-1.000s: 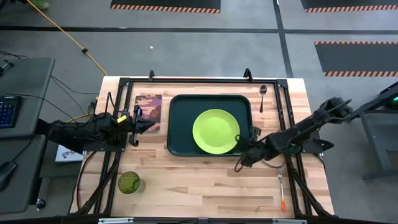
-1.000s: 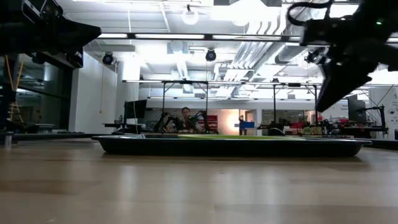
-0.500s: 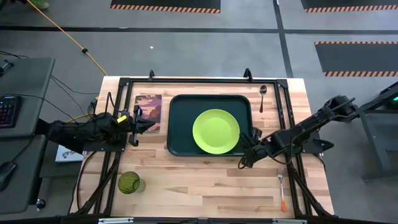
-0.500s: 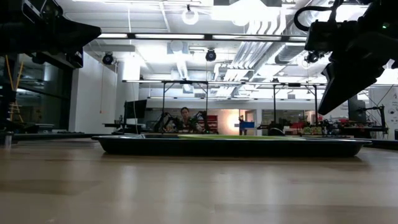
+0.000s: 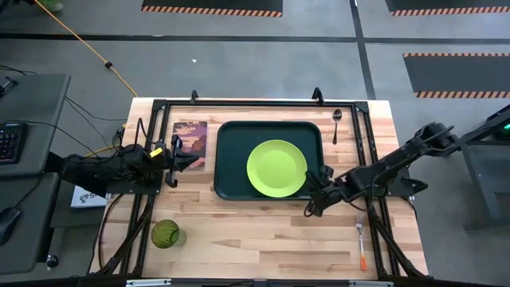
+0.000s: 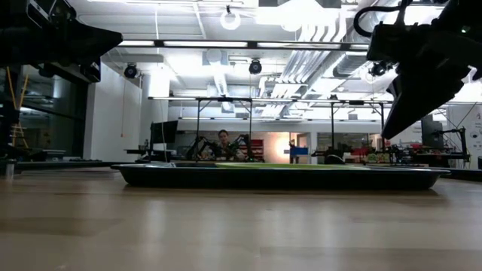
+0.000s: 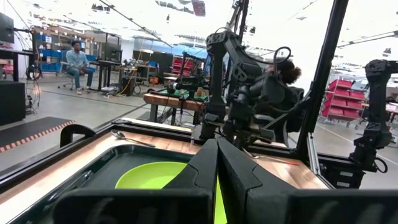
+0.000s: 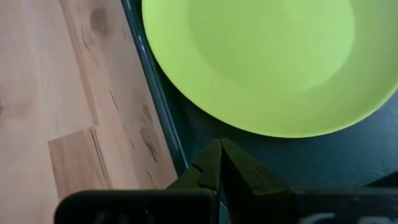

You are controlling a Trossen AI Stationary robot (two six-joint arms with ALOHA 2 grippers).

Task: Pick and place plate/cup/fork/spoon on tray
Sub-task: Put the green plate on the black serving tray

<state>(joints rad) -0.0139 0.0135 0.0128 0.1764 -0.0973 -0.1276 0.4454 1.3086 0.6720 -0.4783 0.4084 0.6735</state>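
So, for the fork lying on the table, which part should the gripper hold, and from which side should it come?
Probably the orange-red handle of the fork, taken from straight above with the fingers across its width. It lies flat on the bare table, tines toward the right gripper, with free space on both sides. The handle is thicker than the tines.

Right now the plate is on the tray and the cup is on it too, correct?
Not quite. The plate is on the tray, but the cup stands on the bare table near the left front corner, as the high view shows.
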